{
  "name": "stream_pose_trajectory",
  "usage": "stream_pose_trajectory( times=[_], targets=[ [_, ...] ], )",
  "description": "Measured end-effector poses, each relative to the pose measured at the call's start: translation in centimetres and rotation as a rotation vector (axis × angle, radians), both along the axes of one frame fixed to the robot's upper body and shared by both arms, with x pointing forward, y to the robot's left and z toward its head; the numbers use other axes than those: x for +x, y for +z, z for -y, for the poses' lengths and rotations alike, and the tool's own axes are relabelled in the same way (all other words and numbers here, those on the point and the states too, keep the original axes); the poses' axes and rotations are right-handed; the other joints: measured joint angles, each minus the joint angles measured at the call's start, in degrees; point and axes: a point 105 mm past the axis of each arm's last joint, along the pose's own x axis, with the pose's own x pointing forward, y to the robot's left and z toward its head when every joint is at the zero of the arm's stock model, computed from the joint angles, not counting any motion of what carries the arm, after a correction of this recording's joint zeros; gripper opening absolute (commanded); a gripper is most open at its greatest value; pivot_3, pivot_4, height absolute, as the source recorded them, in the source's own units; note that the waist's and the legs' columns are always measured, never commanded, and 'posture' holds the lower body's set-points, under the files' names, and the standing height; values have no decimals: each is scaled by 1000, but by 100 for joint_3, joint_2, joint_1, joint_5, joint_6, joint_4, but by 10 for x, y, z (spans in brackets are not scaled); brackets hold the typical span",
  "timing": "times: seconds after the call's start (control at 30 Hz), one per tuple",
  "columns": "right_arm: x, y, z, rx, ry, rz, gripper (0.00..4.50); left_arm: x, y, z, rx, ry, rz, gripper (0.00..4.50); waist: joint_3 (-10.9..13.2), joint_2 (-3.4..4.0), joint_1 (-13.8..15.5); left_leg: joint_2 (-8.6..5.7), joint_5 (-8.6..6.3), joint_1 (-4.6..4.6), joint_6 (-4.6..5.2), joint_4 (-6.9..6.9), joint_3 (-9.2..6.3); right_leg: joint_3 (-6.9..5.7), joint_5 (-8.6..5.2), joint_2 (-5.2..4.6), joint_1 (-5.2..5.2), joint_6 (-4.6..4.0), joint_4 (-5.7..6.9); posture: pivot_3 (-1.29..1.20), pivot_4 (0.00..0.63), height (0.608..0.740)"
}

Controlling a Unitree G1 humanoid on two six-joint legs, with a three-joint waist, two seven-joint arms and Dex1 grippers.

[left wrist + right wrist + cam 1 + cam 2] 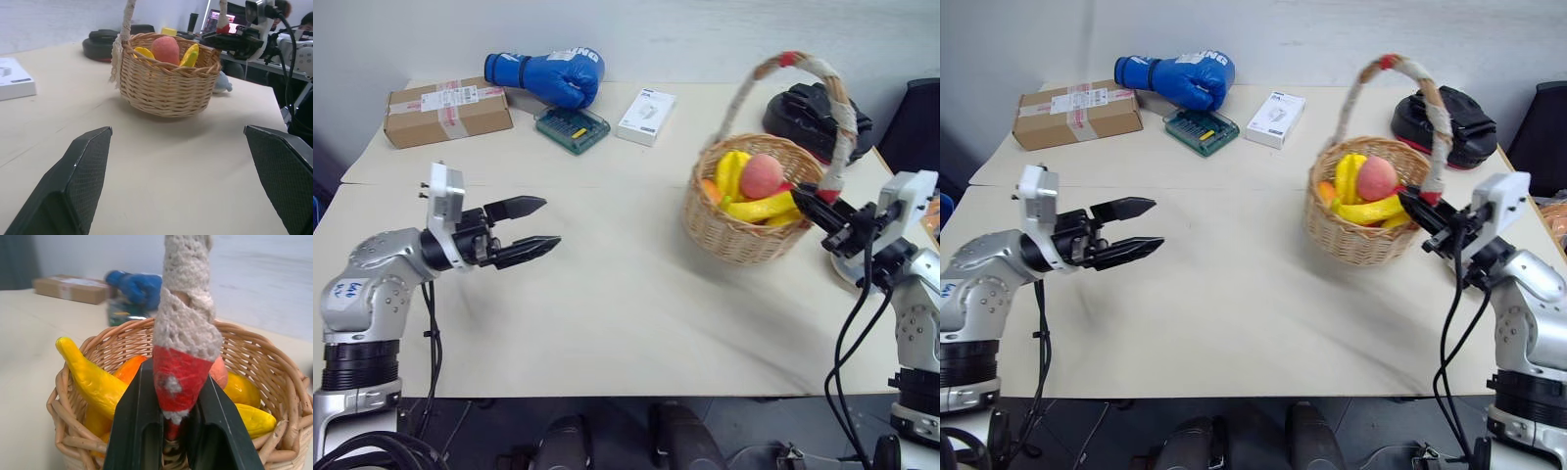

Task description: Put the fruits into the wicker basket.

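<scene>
Wicker basket [744, 211]: held just above the pale surface [607, 313] toward its right side, tall cloth-wrapped handle [837, 108] arching over it.
Peach [762, 175]: inside the basket, resting on top of the yellow fruit.
Banana [764, 208]: inside the basket, curved along the near wall beneath the peach; more yellow pieces and an orange one lie beside it.
Right gripper [815, 199]: jaws closed on the red-banded foot of the handle at the basket's right rim.
Left gripper [530, 227]: jaws spread wide, holding nothing, above the bare surface well left of the basket.
Far edge: cardboard box [447, 111], blue boxing glove [546, 75], green case [572, 128], white box [646, 116].
</scene>
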Motion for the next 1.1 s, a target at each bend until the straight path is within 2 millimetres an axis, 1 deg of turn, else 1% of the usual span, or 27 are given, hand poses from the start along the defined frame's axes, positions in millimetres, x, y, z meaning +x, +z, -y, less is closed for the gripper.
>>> stream_pose_trajectory(
  times=[0.07, 0.1, 0.13, 0.2, 0.27, 0.37, 0.47, 0.5, 0.6, 0.7, 0.73, 0.77, 0.8, 0.83, 0.9, 1.03, 1.1],
  targets=[
    [2, -10, 9, -25, -41, -9, 186, 0, -2, 3, -11, -7, -5, 4500, 0, 0, -11, 1, 1, 2, 0, 1, 1, 2, 0, 5, 0, 0, 4, 0, 150, 740],
    [3, -12, 11, -36, -50, -2, 186, 0, -2, 3, -9, -9, -7, 4500, 0, 0, -18, 1, 2, 6, -1, 0, 2, 4, 0, 6, 0, 0, 6, 0, 150, 740],
    [4, -12, 12, -48, -56, 13, 913, 0, -3, 4, -7, -11, -7, 4500, 0, 0, -26, 1, 3, 11, -2, 0, 4, 5, 0, 6, 2, 1, 9, 0, 150, 740],
    [7, -12, 16, -63, -76, 33, 1392, -1, -4, 4, -5, -10, -7, 4500, 0, 0, -40, 1, 6, 14, -1, 2, 5, 6, 2, 6, 5, 4, 11, 0, 150, 740],
    [8, -17, 20, -66, -84, 26, 2162, -1, -5, 3, -4, -6, -8, 4500, 0, 0, -40, 0, 8, 15, 1, 3, 4, 7, 3, 5, 7, 6, 12, 0, 150, 740],
    [7, -24, 26, -84, -89, -1, 3093, -2, -8, 1, -2, 0, -19, 4500, 0, 0, -39, -4, 8, 15, 3, 3, 5, 8, 4, 1, 6, 8, 13, 0, 150, 740],
    [-1, -22, 35, -146, -71, -22, 4176, -4, -14, -3, 23, 12, -36, 4500, 0, 1, -36, -3, 8, 14, 3, 1, 5, 9, 4, -1, 6, 8, 10, 0, 150, 740],
    [-7, -22, 38, -176, -54, -34, 4444, -6, -16, -6, 40, 18, -41, 4500, 0, 1, -33, -4, 8, 15, 4, -2, 5, 9, 4, -1, 6, 8, 9, 0, 150, 740],
    [-32, -28, 52, -250, -21, -72, 4444, -11, -31, -20, 124, 63, -44, 4500, -1, 2, -4, 6, 4, 15, 1, -9, 4, 8, 4, -3, 10, 7, -10, 0, 150, 740],
    [-59, -36, 60, -399, 40, -81, 4444, -20, -55, -42, 276, 136, -23, 4500, -1, 2, -19, 6, -7, 24, 13, -12, 16, 13, 4, -3, 15, 7, -16, 0, 150, 740],
    [-63, -38, 60, -431, 59, -84, 4444, -22, -59, -45, 288, 149, -25, 4500, -1, 2, -25, 6, -10, 28, 19, -10, 16, 13, 4, -4, 19, 7, -15, 0, 150, 740],
    [-68, -41, 55, -476, 110, -90, 4444, -26, -64, -49, 302, 160, -27, 4500, -1, 2, -42, 13, -17, 33, 31, -11, 18, 16, 5, -9, 23, 9, -16, 0, 150, 740],
    [-74, -49, 48, -520, 179, -117, 4444, -31, -71, -54, 313, 170, -40, 4500, -1, 1, -66, 27, -21, 43, 35, -10, 18, 16, 5, -14, 33, 9, -15, 0, 150, 740],
    [-76, -55, 44, -532, 213, -136, 4444, -34, -75, -56, 319, 174, -52, 4500, -1, 0, -76, 37, -22, 45, 35, -7, 16, 14, 5, -17, 38, 8, -15, 0, 150, 740],
    [-75, -67, 23, -532, 312, -141, 4444, -44, -89, -63, 360, 185, -73, 4500, -1, 0, -130, 47, -22, 51, 35, -6, 22, 17, 15, -20, 37, 1, -13, 0, 150, 740],
    [-71, -95, -38, -479, 532, -131, 4444, -58, -118, -66, 456, 193, -91, 4500, -1, 1, -152, 62, -2, 50, 14, -10, 14, 14, 26, -9, 28, -25, -5, 0, 150, 740],
    [-67, -104, -62, -469, 605, -122, 4444, -62, -128, -65, 482, 214, -72, 4500, 0, 3, -135, 63, 1, 50, 14, -9, 11, 15, 26, -11, 26, -31, 1, 0, 150, 740]
  ],
)
